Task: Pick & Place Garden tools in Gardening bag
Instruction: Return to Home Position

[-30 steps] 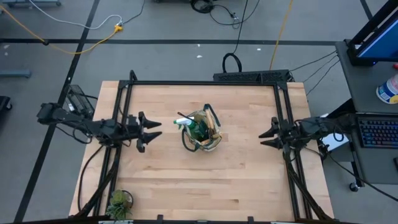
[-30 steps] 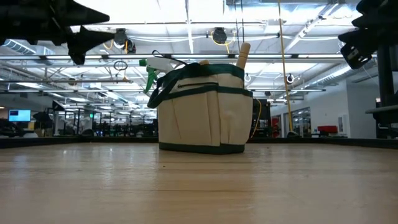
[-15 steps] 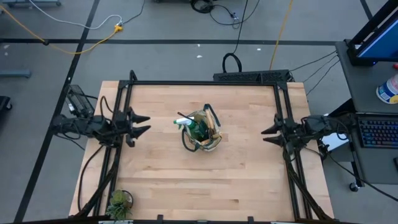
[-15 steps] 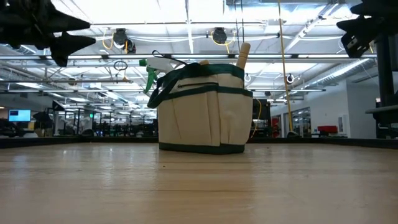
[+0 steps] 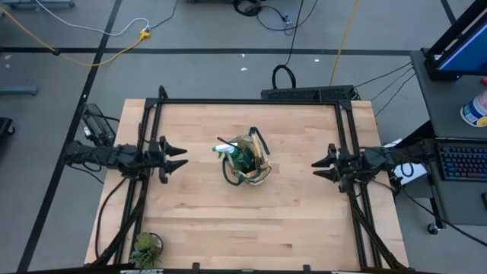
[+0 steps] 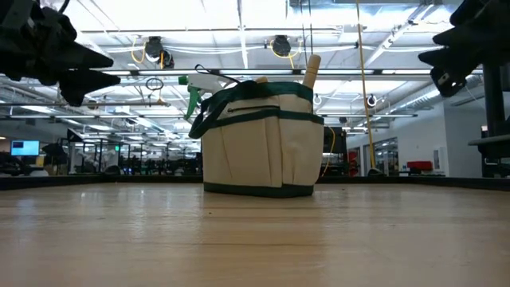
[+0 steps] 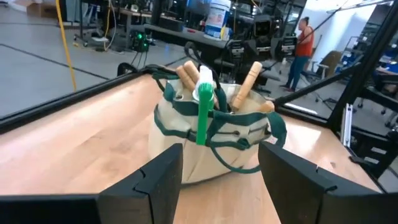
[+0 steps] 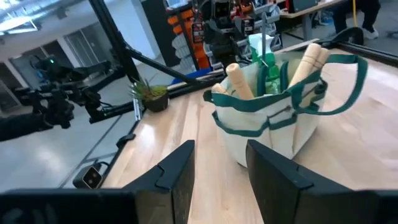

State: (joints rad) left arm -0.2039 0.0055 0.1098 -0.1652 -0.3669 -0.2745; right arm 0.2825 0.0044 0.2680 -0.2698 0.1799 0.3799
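Observation:
The gardening bag (image 5: 247, 161), beige with green trim, stands upright on its base at the middle of the table. The garden tools stick out of its top: wooden handles (image 7: 249, 81) and a green spray bottle (image 7: 204, 109) with a white head and green trigger. My left gripper (image 5: 185, 157) hovers near the table's left edge, open and level, pointing at the bag with nothing between its fingers. My right gripper (image 5: 316, 170) hovers near the right edge, also open and level, facing the bag (image 8: 273, 121). Both are well clear of the bag and above the table.
A small potted plant (image 5: 146, 247) stands at the table's near left corner. A black frame rail (image 5: 251, 101) runs along the table's far edge and sides. Bare wood lies between each gripper and the bag. A person (image 7: 305, 40) stands in the room beyond the table.
My left gripper has drawn back toward the table's left edge and sunk lower, staying open. My right gripper has come a little toward the bag over the last half second. The bag and tools have not moved.

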